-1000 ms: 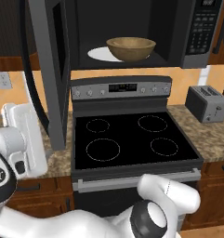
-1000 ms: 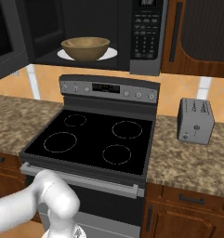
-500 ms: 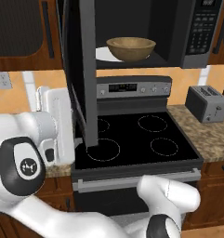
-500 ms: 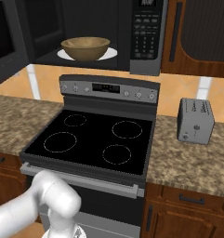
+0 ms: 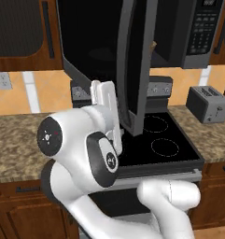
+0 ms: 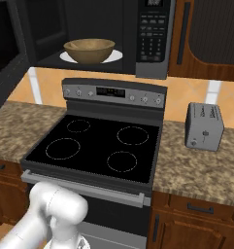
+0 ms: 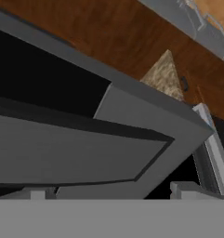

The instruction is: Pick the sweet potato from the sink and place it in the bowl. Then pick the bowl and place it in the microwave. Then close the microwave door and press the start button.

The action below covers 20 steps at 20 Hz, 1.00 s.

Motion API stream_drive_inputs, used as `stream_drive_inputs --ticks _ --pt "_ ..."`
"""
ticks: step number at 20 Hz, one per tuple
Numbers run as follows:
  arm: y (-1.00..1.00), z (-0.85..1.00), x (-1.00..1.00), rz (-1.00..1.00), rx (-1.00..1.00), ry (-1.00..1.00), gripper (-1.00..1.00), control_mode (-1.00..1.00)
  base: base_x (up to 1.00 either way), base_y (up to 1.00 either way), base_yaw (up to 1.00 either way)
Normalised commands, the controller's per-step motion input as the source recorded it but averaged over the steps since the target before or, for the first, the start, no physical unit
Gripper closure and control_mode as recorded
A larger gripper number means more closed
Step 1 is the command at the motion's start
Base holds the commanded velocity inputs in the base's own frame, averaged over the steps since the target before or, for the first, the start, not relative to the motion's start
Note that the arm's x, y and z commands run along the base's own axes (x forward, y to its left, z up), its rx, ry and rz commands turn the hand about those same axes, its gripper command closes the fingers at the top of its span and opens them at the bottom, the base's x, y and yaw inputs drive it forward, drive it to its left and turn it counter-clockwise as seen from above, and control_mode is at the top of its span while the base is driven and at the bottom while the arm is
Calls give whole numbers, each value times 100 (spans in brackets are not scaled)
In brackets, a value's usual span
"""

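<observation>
The bowl [image 6: 89,50] sits on the white plate [image 6: 115,56] inside the microwave [image 6: 152,39], at about 11 o'clock in the right base view. Whether the sweet potato lies in it cannot be told from this angle.

In the left base view the microwave door [image 5: 135,70] stands partly swung, edge-on at 12 o'clock, its lower corner hanging over the stove [image 5: 165,140]. The door hides most of the cavity; just a sliver of the bowl's rim shows past its right edge. The keypad [image 5: 201,32] is at 1 o'clock.

The white arm [image 5: 81,149] rises at 8 o'clock, its upper link reaching up against the near side of the door. The gripper is visible beside its edge, but I cannot tell whether it is released or clenched. The hand view is pressed close to the door's grey frame [image 7: 146,135], with wooden cabinet [image 7: 108,32] behind it.

A toaster [image 6: 204,126] stands on the bench [image 6: 201,170] at 3 o'clock in the right base view, well apart from the door. The stove with its four rings [image 6: 96,146] lies directly below the microwave.
</observation>
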Motion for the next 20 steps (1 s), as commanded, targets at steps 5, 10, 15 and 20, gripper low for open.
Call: stream_drive_inputs --ticks 5,10,15,20 --pt "-100 -2 58 17 0 2 -100 -100 0 0 0" --pt "-100 0 48 14 0 2 -100 -100 0 0 0" --pt "-100 9 98 1 0 12 -100 -100 0 0 0" --pt "-98 12 100 0 0 18 -100 -100 0 0 0"
